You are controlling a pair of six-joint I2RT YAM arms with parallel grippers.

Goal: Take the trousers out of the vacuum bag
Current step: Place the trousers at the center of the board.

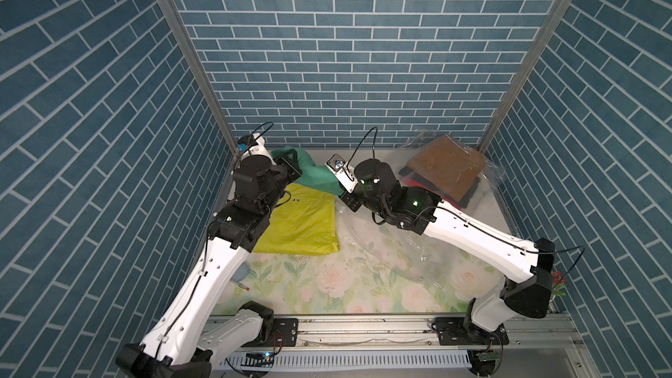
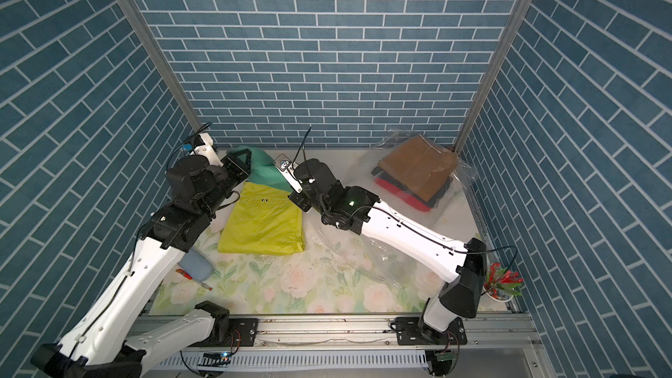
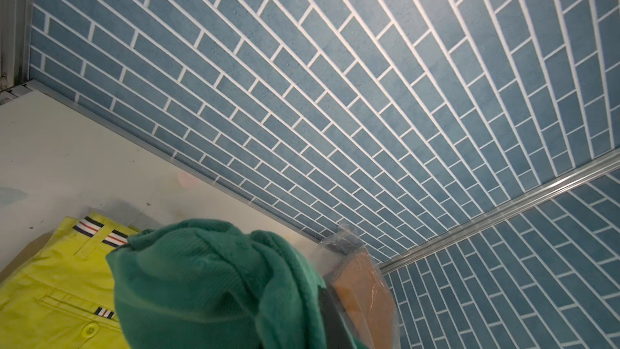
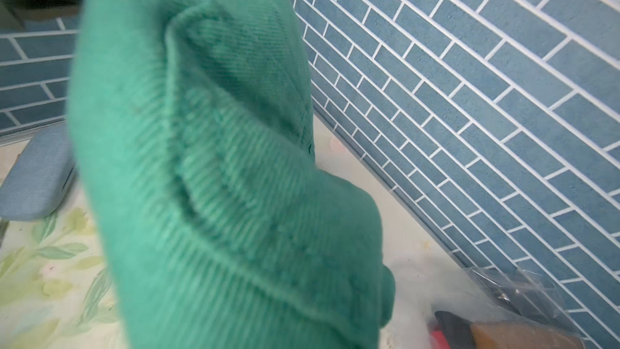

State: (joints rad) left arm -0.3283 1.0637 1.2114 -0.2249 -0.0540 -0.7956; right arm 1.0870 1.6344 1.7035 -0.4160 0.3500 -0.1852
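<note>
Green trousers (clamped in left hand and right hand) overlap the lime-yellow trousers.

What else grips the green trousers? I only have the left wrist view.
Observer: The right gripper; the green trousers hang between it and the left gripper.
Operator: What else is in the bag besides the brown cloth?
Observer: Red trousers under the brown trousers, both inside the bag at the far right corner.
Operator: Anything else lying around?
Observer: A grey case on the table, beside the left arm.
</note>
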